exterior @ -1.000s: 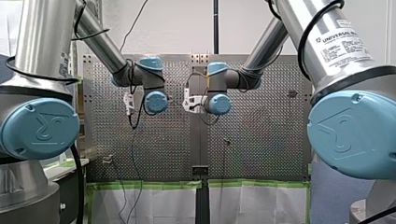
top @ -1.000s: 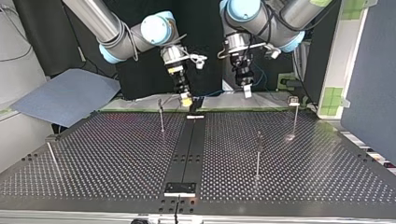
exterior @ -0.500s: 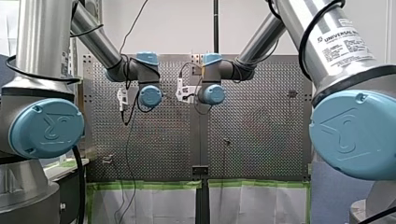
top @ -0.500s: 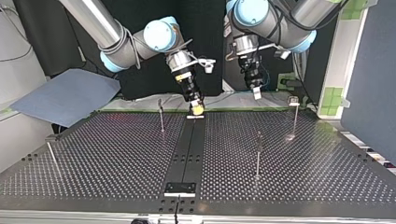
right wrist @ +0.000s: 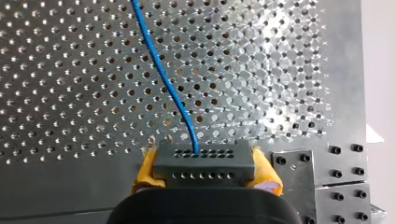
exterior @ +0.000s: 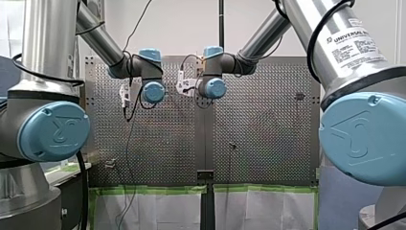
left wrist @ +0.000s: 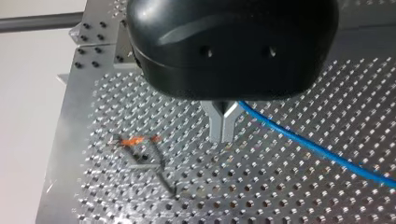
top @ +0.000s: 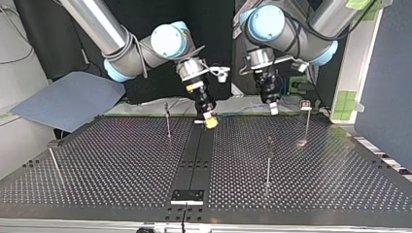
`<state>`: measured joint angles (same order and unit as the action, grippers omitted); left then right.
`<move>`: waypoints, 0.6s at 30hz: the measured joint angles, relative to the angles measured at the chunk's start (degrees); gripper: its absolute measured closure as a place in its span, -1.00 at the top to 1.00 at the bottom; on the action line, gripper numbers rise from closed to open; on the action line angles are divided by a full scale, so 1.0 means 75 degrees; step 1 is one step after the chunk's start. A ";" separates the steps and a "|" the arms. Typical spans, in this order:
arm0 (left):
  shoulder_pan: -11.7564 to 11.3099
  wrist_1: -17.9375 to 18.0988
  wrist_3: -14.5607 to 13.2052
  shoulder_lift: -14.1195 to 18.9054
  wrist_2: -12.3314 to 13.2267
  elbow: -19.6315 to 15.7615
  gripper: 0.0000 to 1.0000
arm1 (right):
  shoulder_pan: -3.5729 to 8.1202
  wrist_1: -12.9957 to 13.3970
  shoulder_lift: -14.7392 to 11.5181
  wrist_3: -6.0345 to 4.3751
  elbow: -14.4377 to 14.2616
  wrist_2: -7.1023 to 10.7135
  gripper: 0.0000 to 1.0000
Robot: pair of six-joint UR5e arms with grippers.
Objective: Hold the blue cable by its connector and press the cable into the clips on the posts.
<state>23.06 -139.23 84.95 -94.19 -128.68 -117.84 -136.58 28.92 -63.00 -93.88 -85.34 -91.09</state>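
My right gripper [right wrist: 205, 171] is shut on the dark grey connector [right wrist: 204, 158], its yellow pads [right wrist: 145, 169] pressed on both sides. The blue cable [right wrist: 161, 70] runs from the connector out ahead over the perforated table. In the top view this gripper [top: 210, 122] hangs low over the far end of the black centre strip. My left gripper [left wrist: 223, 133] has its metal fingers shut, tips just above the table. The blue cable [left wrist: 317, 151] comes out beside the base of those fingers; I cannot tell whether it is pinched. A post with an orange clip [left wrist: 135, 140] stands beside them.
Thin posts stand on the table [top: 121, 160]: one [top: 167, 119] near my right gripper, one [top: 306, 119] next to my left gripper [top: 273, 109], one [top: 268, 160] nearer the middle and one [top: 53, 160] at the top view's left. A blue sheet [top: 68, 99] lies beyond the far left corner.
In the top view both grippers have come down and to the right. My right gripper now reaches the centre strip's far end, and my left gripper is closer to the post at the right.
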 joint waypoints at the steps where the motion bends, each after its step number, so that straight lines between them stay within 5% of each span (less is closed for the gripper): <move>1: -0.0041 -0.0092 -0.0003 0.0007 0.0009 0.0093 -0.99 | 0.0007 -0.0004 0.0000 -0.0024 0.0017 0.0001 -1.00; 12: -0.0346 -0.0710 -0.0159 0.0208 0.0071 0.0521 -0.99 | 0.0064 -0.0133 0.0011 -0.0141 0.0241 -0.0022 -1.00; 18: -0.0485 -0.0876 -0.0233 0.0235 0.0411 0.0525 -0.99 | 0.0077 -0.0243 0.0021 -0.0224 0.0519 -0.0023 -1.00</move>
<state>19.42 -145.80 83.20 -92.43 -125.60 -113.90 -136.00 27.10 -62.85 -95.56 -81.45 -91.26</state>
